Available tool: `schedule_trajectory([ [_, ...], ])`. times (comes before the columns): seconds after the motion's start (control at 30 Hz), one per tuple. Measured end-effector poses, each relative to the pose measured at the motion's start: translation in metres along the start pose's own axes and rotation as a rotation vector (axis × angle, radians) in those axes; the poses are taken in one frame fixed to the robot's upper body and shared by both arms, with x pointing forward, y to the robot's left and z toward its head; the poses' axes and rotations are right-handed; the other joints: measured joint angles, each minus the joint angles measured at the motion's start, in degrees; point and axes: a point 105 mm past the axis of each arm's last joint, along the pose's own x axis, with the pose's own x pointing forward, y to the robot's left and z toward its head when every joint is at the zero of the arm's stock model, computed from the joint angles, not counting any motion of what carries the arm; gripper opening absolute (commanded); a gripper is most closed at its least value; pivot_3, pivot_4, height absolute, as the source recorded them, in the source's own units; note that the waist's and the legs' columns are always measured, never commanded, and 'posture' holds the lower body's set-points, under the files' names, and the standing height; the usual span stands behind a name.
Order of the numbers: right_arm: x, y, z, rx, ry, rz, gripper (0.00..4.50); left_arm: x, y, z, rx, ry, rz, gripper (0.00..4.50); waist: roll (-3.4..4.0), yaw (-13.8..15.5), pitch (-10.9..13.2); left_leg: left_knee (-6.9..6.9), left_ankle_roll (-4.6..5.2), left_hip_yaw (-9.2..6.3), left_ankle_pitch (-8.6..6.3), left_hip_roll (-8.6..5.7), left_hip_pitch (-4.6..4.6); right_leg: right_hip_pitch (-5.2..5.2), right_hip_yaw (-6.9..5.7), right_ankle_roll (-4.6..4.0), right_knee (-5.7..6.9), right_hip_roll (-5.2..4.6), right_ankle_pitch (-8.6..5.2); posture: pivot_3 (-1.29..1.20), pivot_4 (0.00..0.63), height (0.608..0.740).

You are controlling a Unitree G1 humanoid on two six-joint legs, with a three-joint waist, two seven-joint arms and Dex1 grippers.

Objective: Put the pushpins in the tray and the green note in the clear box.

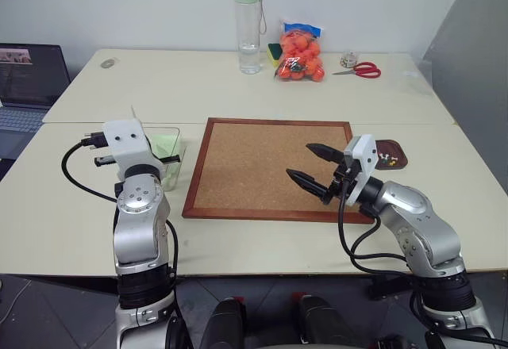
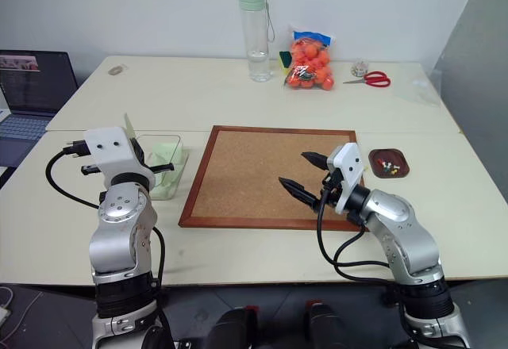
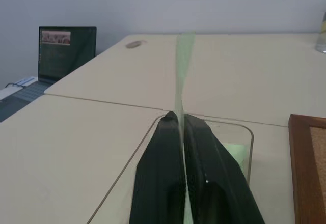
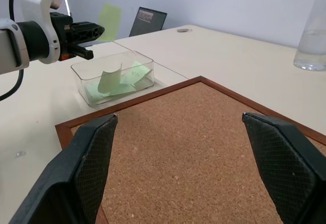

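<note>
Left eye view first: the cream table (image 1: 262, 95) carries everything, and the biggest thing on it, the corkboard (image 1: 266, 166), lies bare in the middle with no pin or paper left on its face.

To its left sits the clear box (image 4: 113, 79), and there are already pale green sheets lying inside it. To the corkboard's right is the tray (image 2: 389, 162), with small yellow and red pushpins (image 2: 386, 162) resting in it. So the pin half of the task looks done, as far as can be seen, and the paper half is nearly there.

Now the arms. The right gripper (image 1: 315, 168) hovers over the near right part of the corkboard, fingers spread wide, carrying nothing; the tray lies just behind and to its right. The left gripper (image 4: 87, 34) is over by the clear box, fingers pressed together on the green note (image 4: 110, 15). In the left wrist view the sheet stands edge-on, rising straight out of the black fingertips (image 3: 170, 119), with the box's rim just beyond them.

The note is above the box's far-left side rather than inside it, pinched and upright. What seems left is the drop: bring that sheet over the opening, release it among the others, and the job should be complete.
</note>
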Motion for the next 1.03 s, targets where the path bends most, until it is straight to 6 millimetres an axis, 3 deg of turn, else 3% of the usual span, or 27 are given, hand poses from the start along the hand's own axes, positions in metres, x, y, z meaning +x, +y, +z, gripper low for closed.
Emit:
schedule_trajectory([
  [0.43, -0.002, -0.005, 0.000, -0.003, 0.007, -0.023, 4.20, -0.002, -0.002, -0.006, -0.031, 0.028, -0.001, 3.79, -0.05, -0.01, 0.02, 0.00, 0.00, 0.10, 0.00, 0.00, 0.00, 0.00, 0.01, 0.00, 0.00, 0.01, 0.00, 0.00, 0.150, 0.740],
  [0.57, -0.004, -0.009, -0.001, 0.007, 0.014, -0.052, 4.20, -0.003, -0.009, -0.008, -0.056, 0.037, -0.035, 4.46, -0.06, -0.01, 0.03, 0.00, 0.00, 0.11, 0.00, 0.00, 0.00, 0.00, 0.01, 0.00, 0.00, 0.01, 0.00, 0.00, 0.150, 0.740],
  [0.7, -0.004, -0.015, -0.002, 0.012, 0.017, -0.113, 4.20, -0.009, -0.039, -0.007, -0.097, 0.027, -0.212, 4.49, -0.06, -0.02, 0.03, 0.00, 0.00, 0.13, 0.00, 0.00, -0.01, 0.00, 0.02, 0.00, 0.00, 0.00, 0.00, 0.00, 0.150, 0.740],
  [0.83, -0.010, -0.044, -0.008, -0.017, 0.046, -0.385, 4.20, -0.030, -0.076, -0.008, -0.088, -0.002, -0.432, 4.49, -0.07, -0.01, 0.02, -0.02, -0.01, 0.18, 0.00, 0.01, -0.01, -0.03, 0.08, 0.00, 0.00, 0.00, 0.00, 0.00, 0.150, 0.740],
  [0.93, -0.021, -0.058, -0.019, -0.046, 0.093, -0.568, 4.20, -0.046, -0.089, -0.016, -0.089, 0.001, -0.516, 4.49, -0.06, -0.02, 0.02, -0.06, -0.01, 0.19, 0.00, 0.03, 0.01, -0.05, 0.10, -0.02, 0.00, 0.00, -0.01, 0.00, 0.150, 0.740],
  [1.03, -0.032, -0.054, -0.043, -0.031, 0.165, -0.655, 4.20, -0.057, -0.094, -0.030, -0.110, 0.034, -0.539, 4.49, -0.06, -0.05, 0.01, -0.08, -0.01, 0.19, 0.00, 0.05, 0.01, -0.07, 0.10, -0.04, 0.00, 0.01, -0.02, 0.00, 0.150, 0.740],
])
